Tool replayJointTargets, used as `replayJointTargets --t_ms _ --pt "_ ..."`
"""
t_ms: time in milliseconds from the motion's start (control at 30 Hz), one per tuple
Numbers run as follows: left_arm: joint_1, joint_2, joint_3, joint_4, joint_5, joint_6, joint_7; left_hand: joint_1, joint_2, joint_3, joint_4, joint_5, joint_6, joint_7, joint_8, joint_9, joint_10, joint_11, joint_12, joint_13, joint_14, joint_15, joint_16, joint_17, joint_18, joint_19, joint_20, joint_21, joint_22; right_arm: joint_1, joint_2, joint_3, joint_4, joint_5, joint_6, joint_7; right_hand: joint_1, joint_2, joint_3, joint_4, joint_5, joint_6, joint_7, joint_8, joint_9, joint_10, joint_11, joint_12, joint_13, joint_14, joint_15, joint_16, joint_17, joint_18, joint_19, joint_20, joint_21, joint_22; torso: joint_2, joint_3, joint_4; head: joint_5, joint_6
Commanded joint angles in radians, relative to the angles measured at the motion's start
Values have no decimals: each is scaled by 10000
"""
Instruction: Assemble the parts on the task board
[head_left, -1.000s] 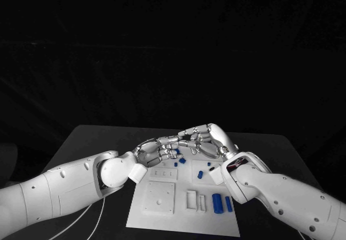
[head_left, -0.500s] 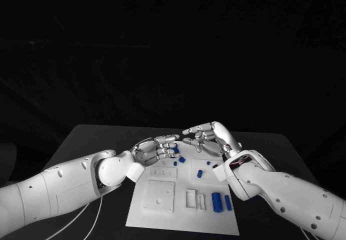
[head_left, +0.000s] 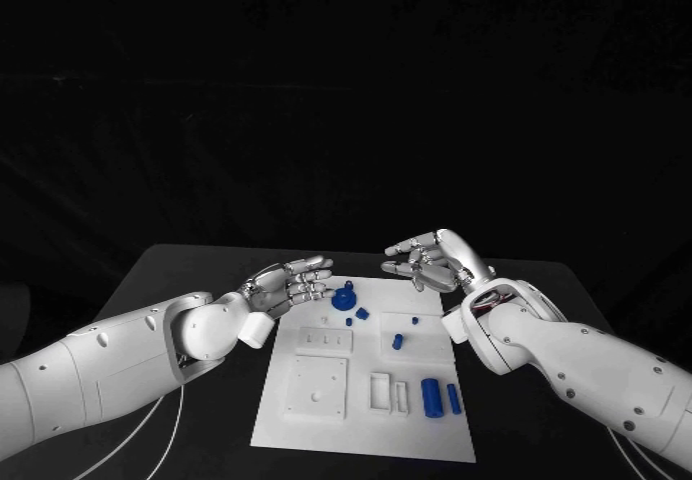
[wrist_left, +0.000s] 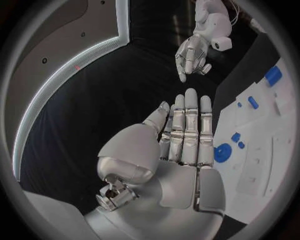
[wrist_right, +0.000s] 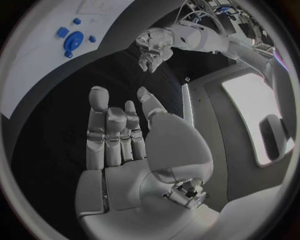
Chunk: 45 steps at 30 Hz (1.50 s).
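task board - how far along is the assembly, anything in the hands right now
Done, apparently: a round blue part sits at the far end of the task board. In hand: nothing; the left hand and right hand are both open and empty, off the board's far corners. Left: several small blue pieces and two blue cylinders lie loose on the board.

From the head camera I see the task board (head_left: 368, 430) ending just above the bottom of the frame. The left robot hand (head_left: 281, 285) covers its upper left corner. The smallest blue parts (head_left: 415, 321) are too tiny to identify.
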Motion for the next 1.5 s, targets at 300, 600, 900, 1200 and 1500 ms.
replayJointTargets --t_ms 300,600,900,1200,1500 --pt "274 -60 -1 -6 -179 -954 390 -52 -653 -917 398 19 268 64 -4 -1805 -101 61 -13 6 8 125 -227 -103 -150 515 70 -779 -519 521 619 -172 -703 -3790 2865 -4776 389 -1156 745 1733 -548 -194 44 -54 6 336 14 245 296 281 -8 412 425 33 477 -15 992 325 32 -54 109 -22 -140" --pt "345 -53 -2 29 -321 -1173 534 340 -728 -1478 601 22 427 80 10 -2474 -101 78 -23 3 43 158 -476 -220 -150 821 112 -1364 -870 974 1220 -866 -1216 -4690 3358 -5987 425 -1467 1322 2165 -984 -155 24 -49 10 445 -14 310 385 406 -33 578 621 -107 501 -62 1454 369 62 -71 93 -55 -232" --pt "370 -27 -2 162 -517 -1271 611 447 -759 -1642 673 18 476 83 13 -2690 -111 91 -26 3 66 193 -742 -323 -150 957 156 -1717 -1051 1109 1840 -1259 -1868 -4995 3474 -6496 244 -1613 1469 2321 -1071 -143 14 -50 10 480 -19 325 420 461 -45 625 700 -141 501 -79 1641 345 54 -79 112 -69 -283" --pt "419 -40 -3 408 -723 -1291 643 476 -808 -1712 702 22 498 88 15 -2768 -121 99 -32 3 100 205 -881 -357 -150 1044 166 -1905 -1131 1146 2297 -1532 -2411 -5048 3334 -6408 170 -1641 1419 2375 -1049 -152 13 -49 11 495 -18 338 437 472 -45 646 729 -145 502 -80 1700 344 89 -91 135 -77 -317" --pt "512 -75 -4 577 -823 -1335 656 503 -843 -1738 716 23 511 87 17 -2797 -121 102 -31 3 111 219 -995 -382 -150 1083 183 -2036 -1177 1152 2624 -1636 -2769 -5105 3165 -6268 162 -1641 1394 2393 -1052 -171 18 -52 10 487 -16 327 432 474 -44 642 737 -141 494 -80 1693 330 175 -153 193 -121 -298"
